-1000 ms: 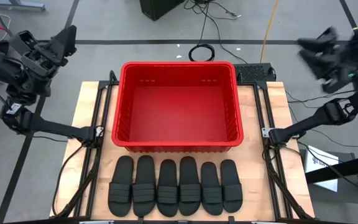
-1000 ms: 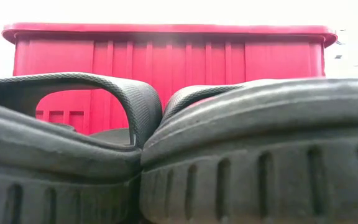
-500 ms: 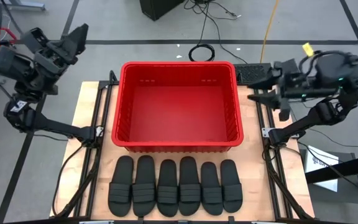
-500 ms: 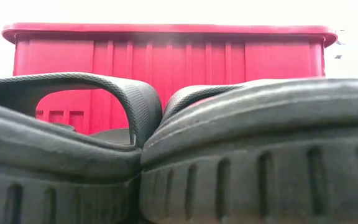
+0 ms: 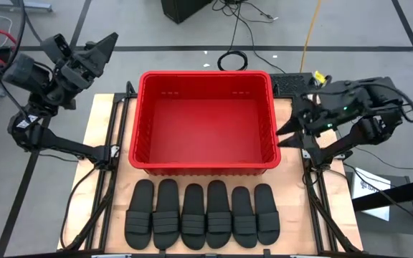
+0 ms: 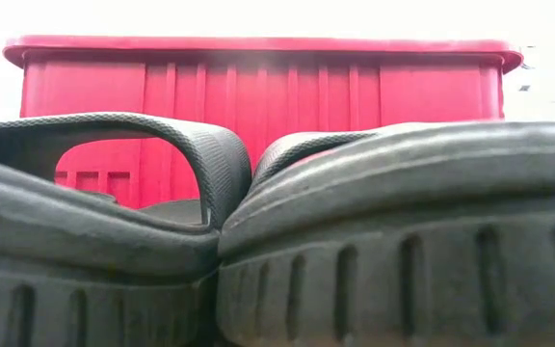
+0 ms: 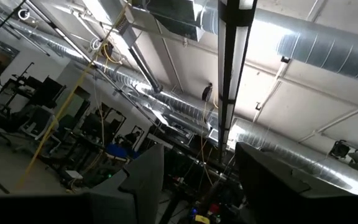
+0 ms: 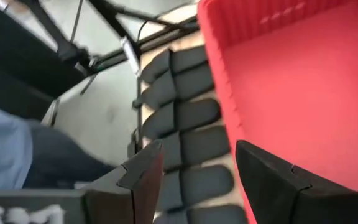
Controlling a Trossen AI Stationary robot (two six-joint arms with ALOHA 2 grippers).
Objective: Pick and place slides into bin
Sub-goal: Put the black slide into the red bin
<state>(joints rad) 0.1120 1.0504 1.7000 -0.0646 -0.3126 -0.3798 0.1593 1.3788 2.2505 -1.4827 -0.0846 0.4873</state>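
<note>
the bin (image 5: 205, 120) sits mid-bench, nothing inside it in the high view. the slides (image 5: 203, 213) lie in a row of six at 6 o'clock of the bin, side by side, straps up, just clear of its near wall; none in the bin yet. in the low view two slides (image 6: 258, 241) fill the foreground, pressed edge to edge, w/ the bin's ribbed wall (image 6: 258, 92) behind them.

left hand (image 5: 100, 47) is up off the bench at about 10 o'clock of the bin, past the bench's corner, fingers apart, holding nothing. its wrist cam looks up at ceiling ducts (image 7: 303, 43) and a light strip, so it's tilted upward.

right hand (image 5: 292, 132) is at 3 o'clock of the bin, just beside the bin's right wall, over the bench (image 5: 99, 143) edge, fingers apart, nothing between them. its wrist cam shows the slides (image 8: 185, 124) and the bin's rim (image 8: 213, 37) past its fingers (image 8: 143, 177); a blue sleeve or trouser leg (image 8: 5, 149) of a person at the frame's edge.
</note>
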